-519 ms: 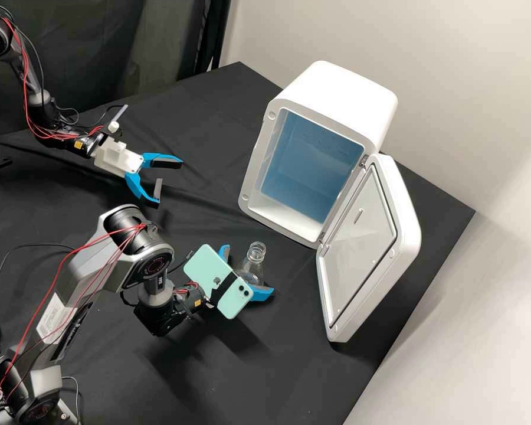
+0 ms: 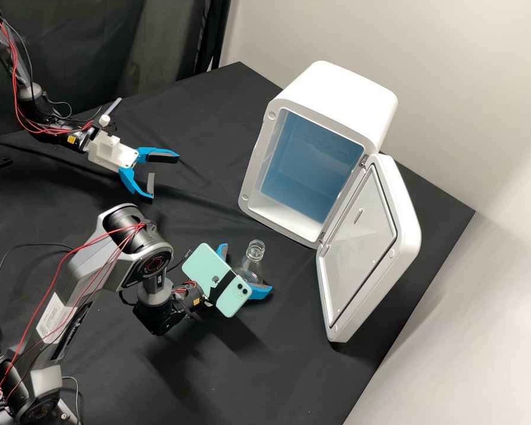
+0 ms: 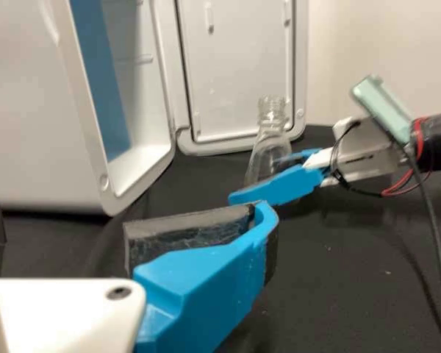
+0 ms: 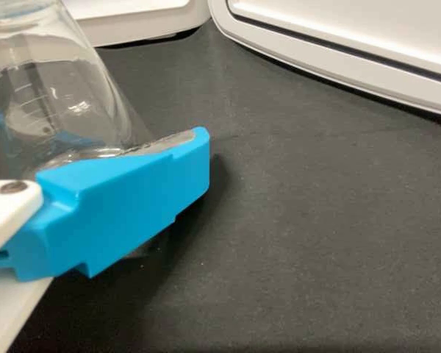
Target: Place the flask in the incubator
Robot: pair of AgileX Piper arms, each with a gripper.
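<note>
Flask [image 2: 254, 260] stood on the worktop [image 2: 218, 118], lower centre of the high view, just in front of the open incubator [image 2: 336, 100]. Right gripper [image 2: 245, 273] fingers pinched its sloped base. Left gripper [image 2: 159, 176] fingers were spread, upper left, holding nothing. Risks: tapered glass could slip or tip on lift, or clip the rim or door [image 2: 389, 236].

You've got a clear glass flask [image 2: 253, 260], an incubator [image 2: 336, 97] that's white outside and pale blue inside, and a black bench [image 2: 230, 366]. The left gripper [image 2: 160, 175] and right gripper [image 2: 245, 273] have white bodies and bright blue fingers [image 2: 159, 156]. There's a mint-green phone [image 2: 209, 277] and red wires [image 2: 100, 242] on the grey arms [image 2: 91, 271].
</note>
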